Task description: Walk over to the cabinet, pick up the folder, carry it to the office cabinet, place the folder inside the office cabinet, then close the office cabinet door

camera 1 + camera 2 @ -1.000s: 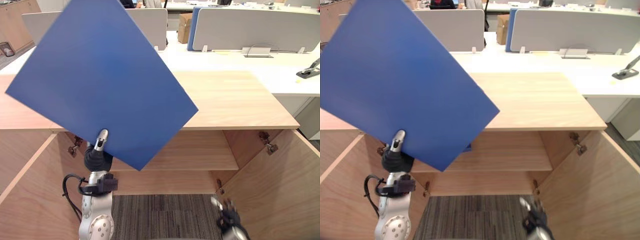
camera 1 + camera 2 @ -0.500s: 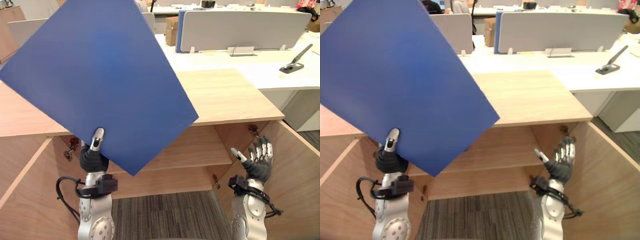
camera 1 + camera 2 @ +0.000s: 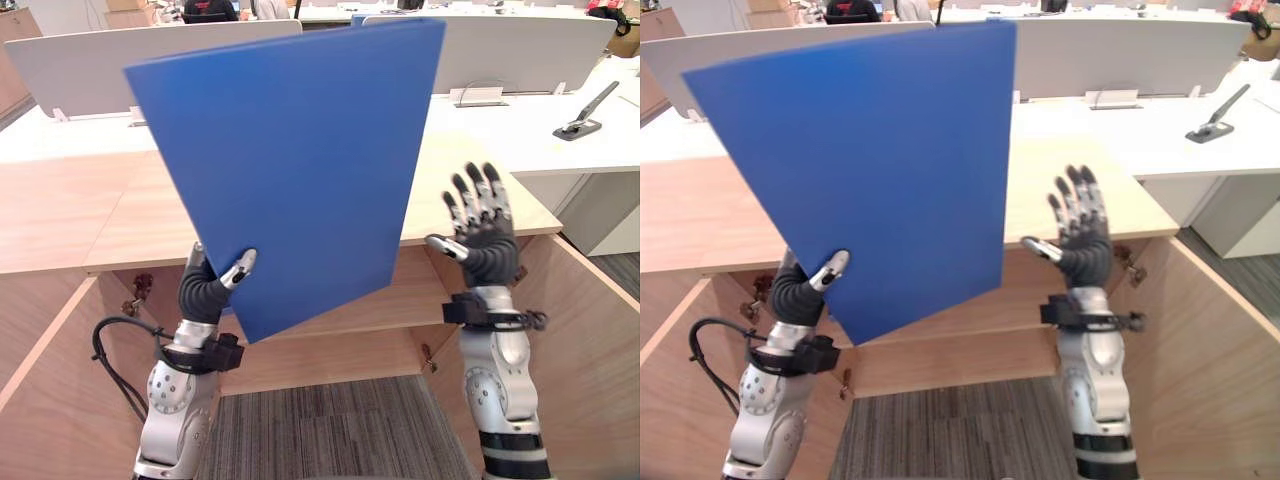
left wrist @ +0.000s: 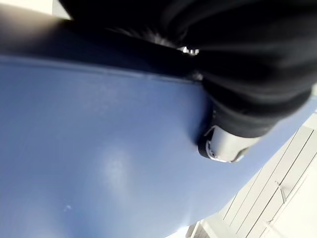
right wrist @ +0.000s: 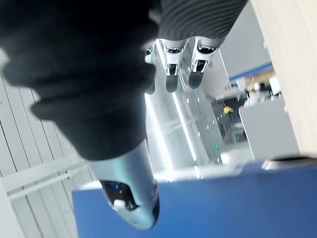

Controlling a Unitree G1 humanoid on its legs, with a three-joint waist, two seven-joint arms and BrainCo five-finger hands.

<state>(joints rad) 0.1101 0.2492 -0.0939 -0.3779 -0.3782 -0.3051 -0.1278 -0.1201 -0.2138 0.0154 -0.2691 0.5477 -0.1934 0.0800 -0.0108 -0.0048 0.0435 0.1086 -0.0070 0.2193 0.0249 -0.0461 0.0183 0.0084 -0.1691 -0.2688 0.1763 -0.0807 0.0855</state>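
**A:** Where's the folder (image 3: 290,170)?

**B:** It's held up nearly upright in front of the open office cabinet (image 3: 70,215). The left hand (image 3: 205,292) is clamped on the folder's 7 o'clock corner, with its thumb (image 3: 238,270) across the near face.

**A:** And the right hand (image 3: 483,235)?

**B:** It's at the folder's 3 o'clock, just beside the edge and apparently not touching. Its fingers are straight and spread, holding nothing.

**A:** How far along is the task?

**B:** I'd say pickup and carry are done. Setting the folder on the shelf (image 3: 425,295) and shutting the door (image 3: 590,350) are left.

**A:** What do the views add?

**B:** The left wrist view shows the thumb pressed flat on the blue cover. The eye views show the cabinet standing open.
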